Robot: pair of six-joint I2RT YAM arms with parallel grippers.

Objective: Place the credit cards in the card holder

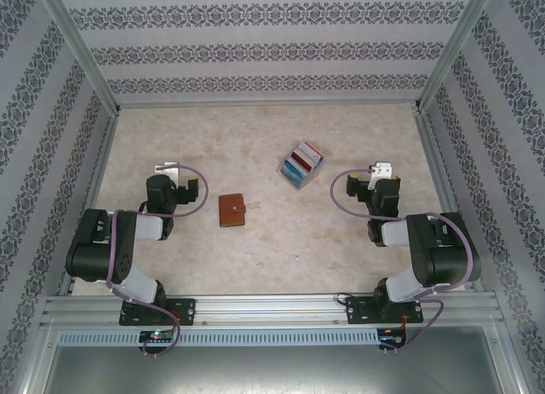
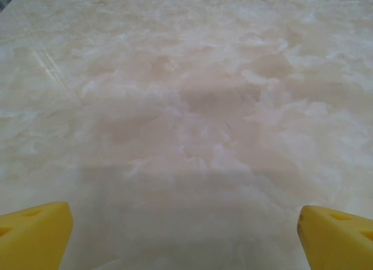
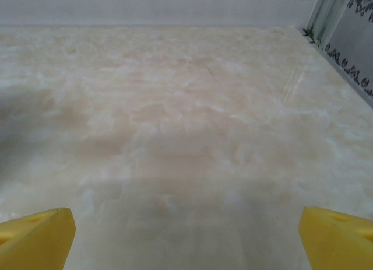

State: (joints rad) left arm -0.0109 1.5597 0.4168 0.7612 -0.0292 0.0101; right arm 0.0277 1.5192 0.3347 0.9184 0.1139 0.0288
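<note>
Nearest us, along the bottom of the top view, runs the metal rail (image 1: 272, 305) that carries the 2 arms. Well above it the left gripper (image 1: 167, 167) sits at centre left and the right gripper (image 1: 381, 168) at centre right. In each wrist view the yellow fingertips (image 2: 35, 235) stand in opposite lower corners, the jaws spread wide with nothing between them but the bare marble-look table (image 1: 281, 258). Left of centre, between the arms, the card holder (image 1: 232, 211) lies closed and flat. Farther up, right of centre, the credit cards (image 1: 301, 165) rest in a small stack showing blue, white and red, well apart from the card holder. Patterned walls (image 1: 272, 45) close the far side.
</note>
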